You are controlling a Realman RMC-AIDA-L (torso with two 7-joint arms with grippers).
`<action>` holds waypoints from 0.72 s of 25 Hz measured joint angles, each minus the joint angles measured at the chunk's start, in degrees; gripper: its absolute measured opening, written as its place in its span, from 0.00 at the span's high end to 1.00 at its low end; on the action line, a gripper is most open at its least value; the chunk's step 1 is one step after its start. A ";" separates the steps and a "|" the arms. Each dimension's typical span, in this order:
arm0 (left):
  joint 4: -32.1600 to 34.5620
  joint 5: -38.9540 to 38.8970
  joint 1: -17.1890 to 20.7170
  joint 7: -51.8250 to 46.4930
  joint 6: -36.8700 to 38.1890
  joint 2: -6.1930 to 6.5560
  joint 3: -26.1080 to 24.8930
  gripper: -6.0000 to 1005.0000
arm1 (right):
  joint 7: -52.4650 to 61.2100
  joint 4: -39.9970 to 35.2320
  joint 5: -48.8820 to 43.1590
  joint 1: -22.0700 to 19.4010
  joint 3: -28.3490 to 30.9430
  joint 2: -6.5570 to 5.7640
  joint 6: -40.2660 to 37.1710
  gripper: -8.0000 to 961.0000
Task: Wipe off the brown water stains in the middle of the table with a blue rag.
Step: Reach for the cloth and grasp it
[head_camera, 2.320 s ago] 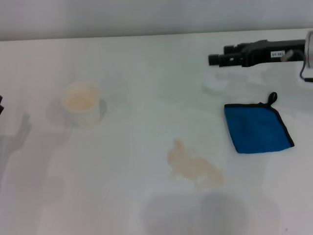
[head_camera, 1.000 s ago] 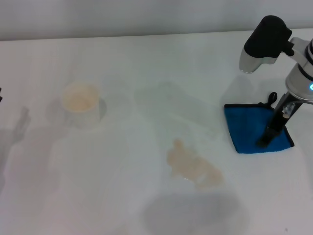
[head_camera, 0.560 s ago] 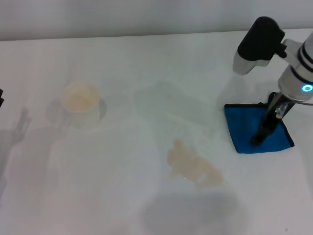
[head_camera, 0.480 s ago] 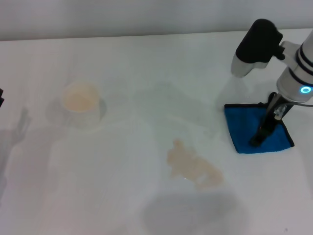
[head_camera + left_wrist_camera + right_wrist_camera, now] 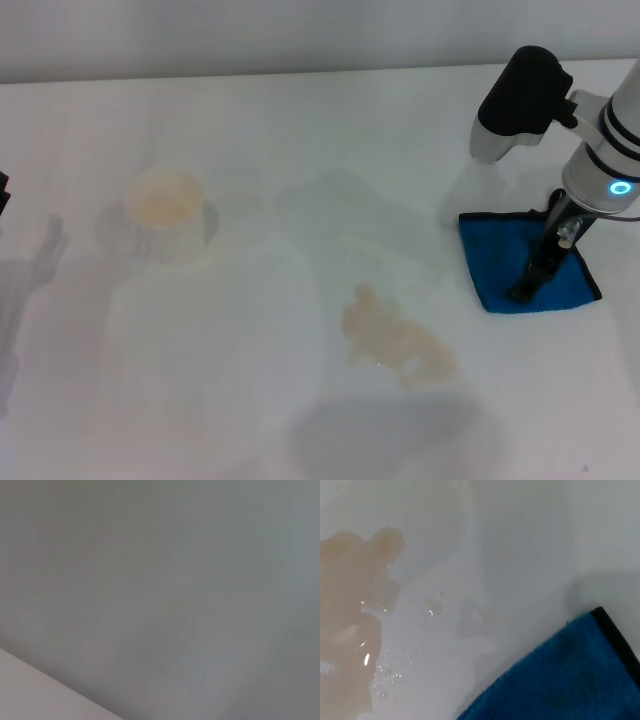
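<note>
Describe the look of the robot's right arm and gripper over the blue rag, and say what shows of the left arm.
The right arm has white rounded segments, a black cap at the elbow end and a small glowing blue ring. Its right gripper is slim and black. Of the left arm only a black sliver shows at the head view's edge.

Black-edged blue rag [image 5: 510, 258], tan stains [image 5: 395, 340], white table [image 5: 300, 150].

White right arm [image 5: 600, 160] with black end cap; glowing blue ring; black gripper [image 5: 528, 285].

Lab-like bare white table [image 5: 300, 140]
</note>
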 joint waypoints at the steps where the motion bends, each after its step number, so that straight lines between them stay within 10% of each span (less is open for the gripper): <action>1: 0.00 0.00 0.00 0.00 0.00 0.00 0.00 0.11 | 0.00 0.07 0.00 0.04 -0.01 -0.02 0.06 0.14; 18: -0.27 -0.18 -0.57 0.00 0.01 0.16 -0.71 0.11 | -0.06 -0.02 -0.46 0.78 -0.35 -0.21 0.40 0.17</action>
